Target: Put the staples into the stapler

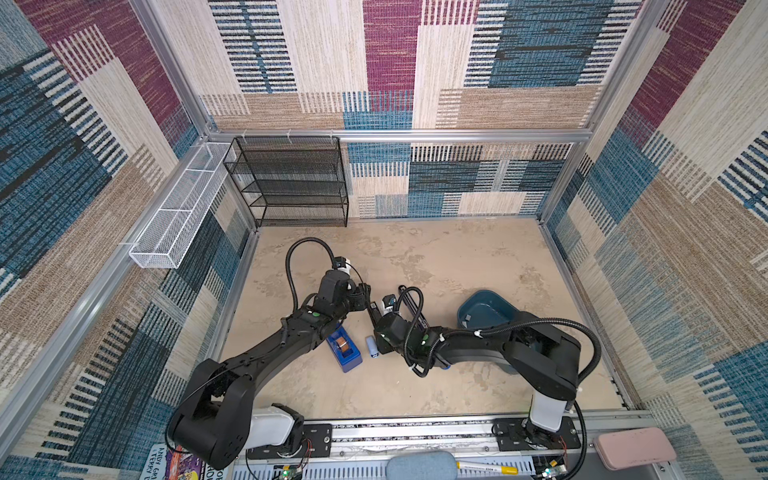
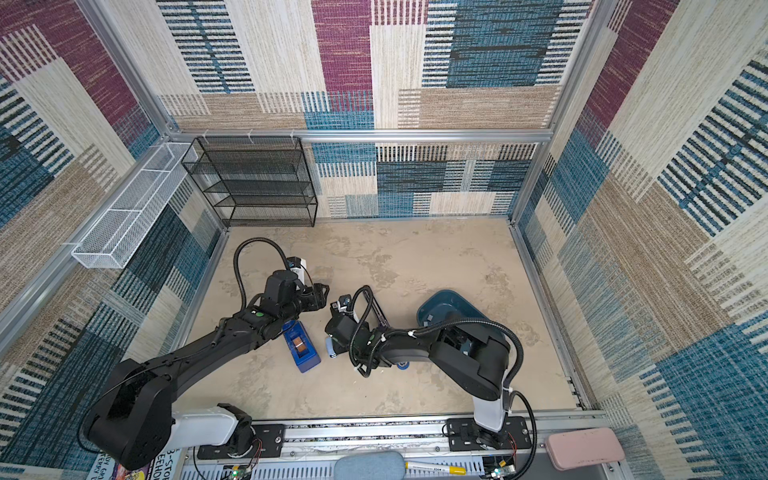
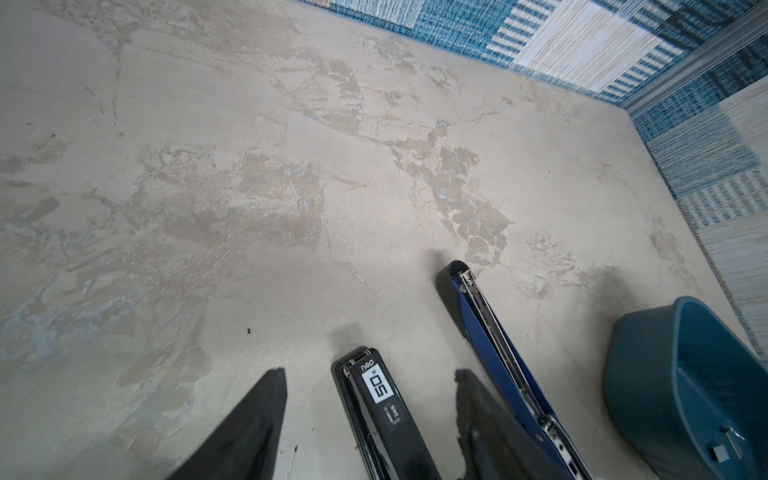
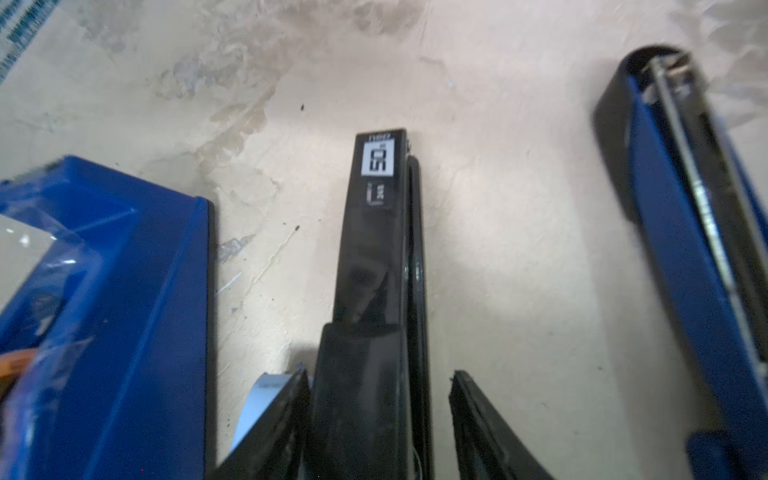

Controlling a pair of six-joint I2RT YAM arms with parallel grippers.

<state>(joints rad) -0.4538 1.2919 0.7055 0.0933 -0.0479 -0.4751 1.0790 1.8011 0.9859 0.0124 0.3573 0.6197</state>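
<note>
Left hand: open, held short of the black stapler arm, gripping nothing.
Right hand: open astride the same arm.
Staples: in blue bin.

We see a black stapler with white label, blue tape dispenser. Teal bin, mottled beige desk.

The stapler lies opened out in the middle of the bench, the tape dispenser left of it and nearer, the tub holding staples to its right; a mesh rack stands back left.
</note>
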